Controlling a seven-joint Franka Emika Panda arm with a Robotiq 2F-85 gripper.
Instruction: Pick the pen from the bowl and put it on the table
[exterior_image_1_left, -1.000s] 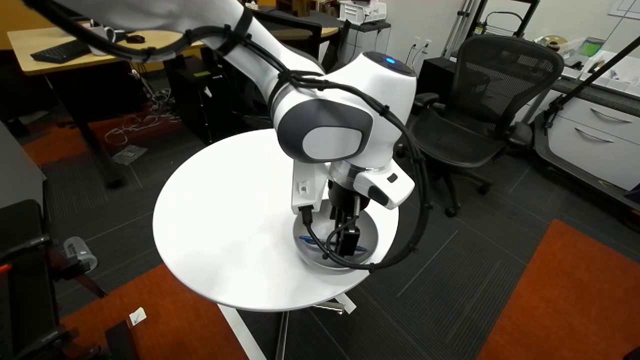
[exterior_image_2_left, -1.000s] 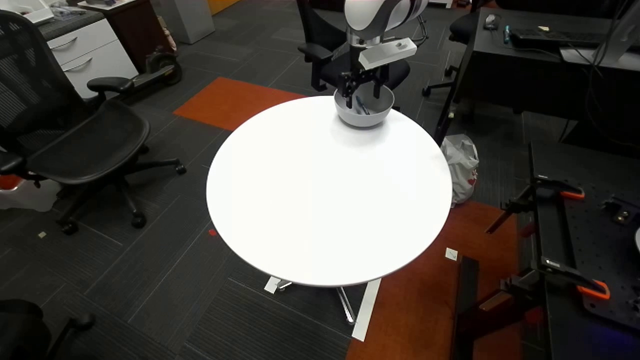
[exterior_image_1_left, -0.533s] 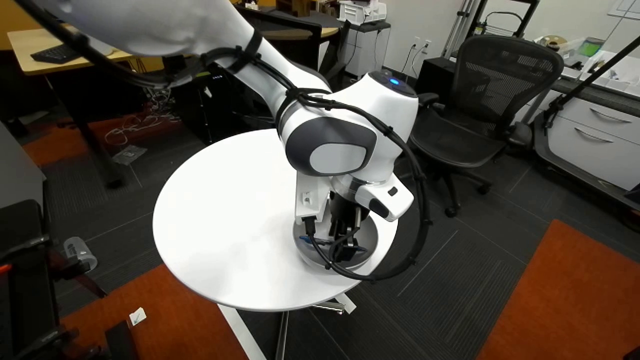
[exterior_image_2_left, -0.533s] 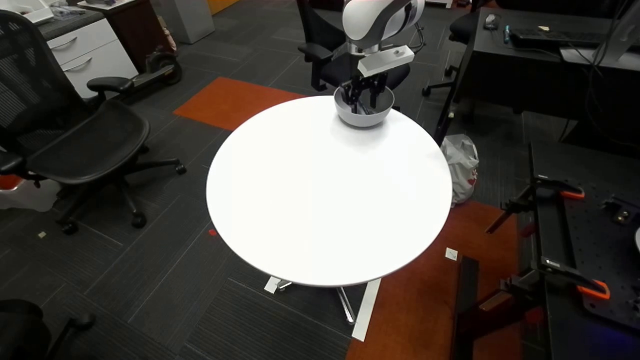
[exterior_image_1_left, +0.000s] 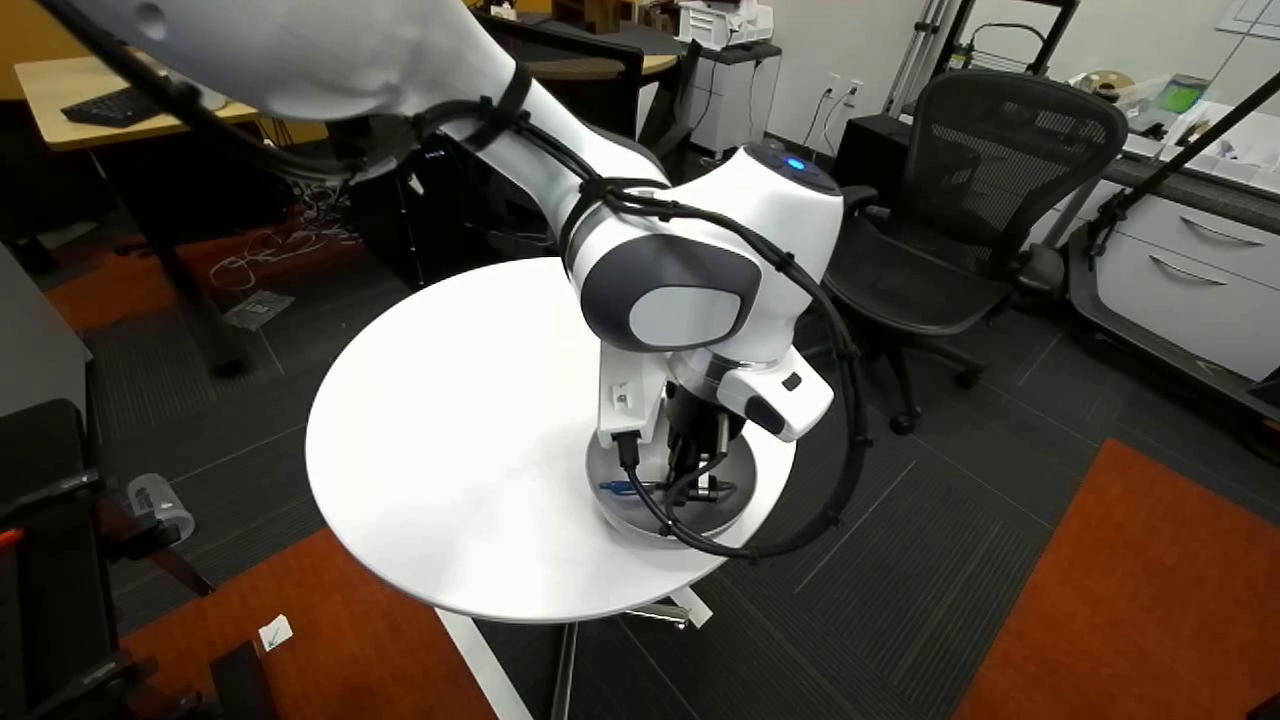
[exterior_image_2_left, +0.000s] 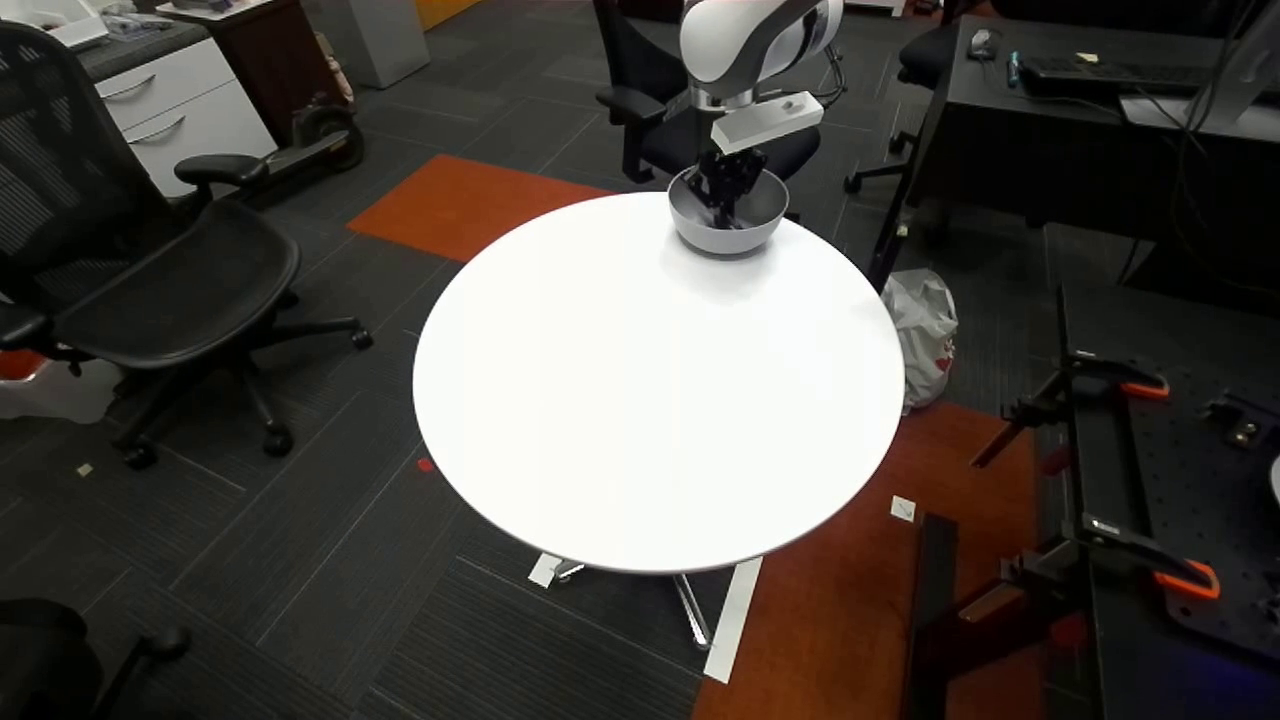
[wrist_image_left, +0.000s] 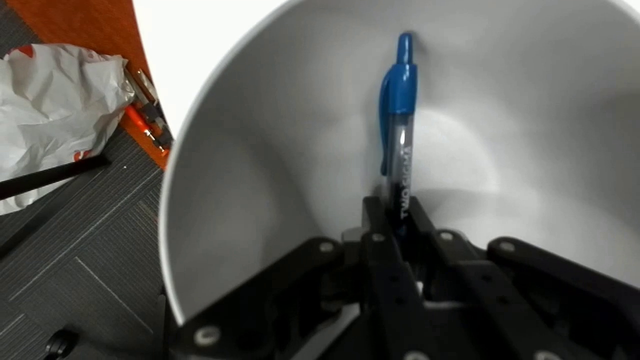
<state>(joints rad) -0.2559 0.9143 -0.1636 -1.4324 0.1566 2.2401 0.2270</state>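
The silvery-grey bowl (exterior_image_2_left: 725, 240) rests near one edge of the round white table (exterior_image_2_left: 650, 390). Inside it is the blue-and-clear pen (wrist_image_left: 401, 95), its blue clip end reaching toward the bowl's wall in the wrist view. My gripper (wrist_image_left: 392, 205) is down in the bowl, shut on the pen around its barrel, with one of the black fingers (wrist_image_left: 374, 215) on each side. The pen's other end is hidden between the fingers in that view. In an exterior view the blue end of the pen (exterior_image_1_left: 618, 488) shows to the left of the gripper (exterior_image_1_left: 703, 490).
The bowl's rim (wrist_image_left: 172, 165) surrounds the gripper. Black cables (exterior_image_1_left: 850, 400) loop from the arm past the bowl. A black mesh chair (exterior_image_1_left: 1010, 160) and a black bench with orange clamps (exterior_image_2_left: 1150, 480) stand off the table. A white plastic bag (exterior_image_2_left: 920, 335) lies beyond the table's edge.
The gripper has come down into the bowl and its jaws have gone from wide apart to shut around the pen. The pen has turned slightly in the bowl.
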